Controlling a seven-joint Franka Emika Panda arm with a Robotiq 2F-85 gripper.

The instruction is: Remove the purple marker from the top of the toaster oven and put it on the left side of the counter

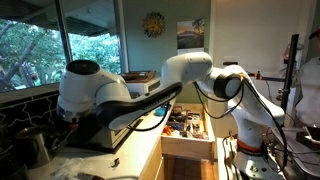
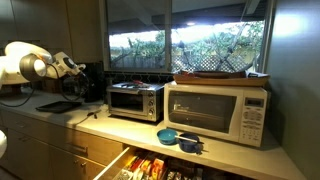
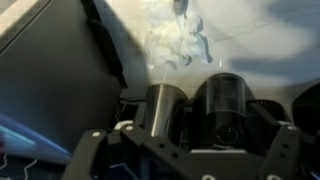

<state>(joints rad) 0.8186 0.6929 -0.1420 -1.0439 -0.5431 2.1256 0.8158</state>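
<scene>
The silver toaster oven [image 2: 135, 101] with its dark glass door stands on the pale counter [image 2: 112, 126], left of a white microwave. I see no purple marker on its top or anywhere else. My gripper [image 2: 74, 70] hangs over the counter's left part, well left of the toaster oven, near dark appliances. In an exterior view the arm [image 1: 120, 100] hides the gripper. The wrist view shows the jaw frame of my gripper, low in the picture, and the jaws are wide open and hold nothing.
A white microwave [image 2: 218, 113] carries a brown tray on top. Blue bowls [image 2: 172, 136] sit before it. A drawer [image 2: 150, 168] full of items stands open below the counter, also in an exterior view [image 1: 186, 126]. A steel cylinder [image 3: 165, 110] and a dark cylinder [image 3: 222, 110] stand close ahead. A crumpled white thing [image 3: 178, 40] lies beyond them.
</scene>
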